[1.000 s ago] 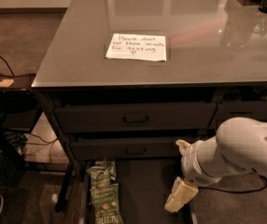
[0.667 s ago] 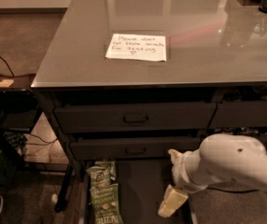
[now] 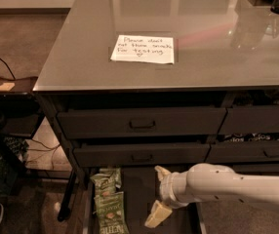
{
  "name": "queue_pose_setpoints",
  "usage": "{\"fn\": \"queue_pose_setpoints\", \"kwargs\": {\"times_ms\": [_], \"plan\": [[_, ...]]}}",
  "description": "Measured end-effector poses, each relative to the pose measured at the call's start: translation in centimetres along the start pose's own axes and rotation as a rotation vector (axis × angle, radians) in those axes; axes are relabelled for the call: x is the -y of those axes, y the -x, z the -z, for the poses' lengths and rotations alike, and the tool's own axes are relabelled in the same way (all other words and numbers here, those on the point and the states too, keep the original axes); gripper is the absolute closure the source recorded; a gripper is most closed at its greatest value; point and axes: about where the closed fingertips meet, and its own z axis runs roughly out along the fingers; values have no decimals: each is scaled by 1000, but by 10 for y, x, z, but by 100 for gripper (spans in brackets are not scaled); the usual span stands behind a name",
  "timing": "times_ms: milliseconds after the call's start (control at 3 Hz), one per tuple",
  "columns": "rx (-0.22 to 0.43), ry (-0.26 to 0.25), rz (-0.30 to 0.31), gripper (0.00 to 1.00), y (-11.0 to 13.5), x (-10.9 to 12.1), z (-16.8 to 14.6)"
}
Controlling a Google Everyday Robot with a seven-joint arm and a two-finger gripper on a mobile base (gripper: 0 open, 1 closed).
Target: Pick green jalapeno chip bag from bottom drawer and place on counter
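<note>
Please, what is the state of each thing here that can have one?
Bottom drawer: pulled open.
Chip bag: lying flat in the drawer, not gripped.
Gripper: open, empty, over the drawer, right of the bag.
Note: lying flat on the counter.
Top left drawer: pushed in.

A smooth, rounded white arm [image 3: 237,184], thick and tube-like with a ribbed collar at the wrist, ends low in mid-view in a pincer [image 3: 153,197] of two pale cream, wedge-shaped fingers [image 3: 157,214] set apart.

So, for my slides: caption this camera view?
Open pincer over the bottom drawer, beside the green jalapeno chip bag.
</note>
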Motion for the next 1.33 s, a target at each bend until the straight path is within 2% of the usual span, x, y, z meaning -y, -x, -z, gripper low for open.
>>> {"fn": "queue_pose_setpoints", "kwargs": {"times_ms": [333,667,1000,1333], "plan": [[143,-4,-10,0,15,22,-46],[168,34,-44,0,7,14,-70],[167,37,-45,0,6,13,-71],[156,52,-10,0,-1,18,-111]]}}
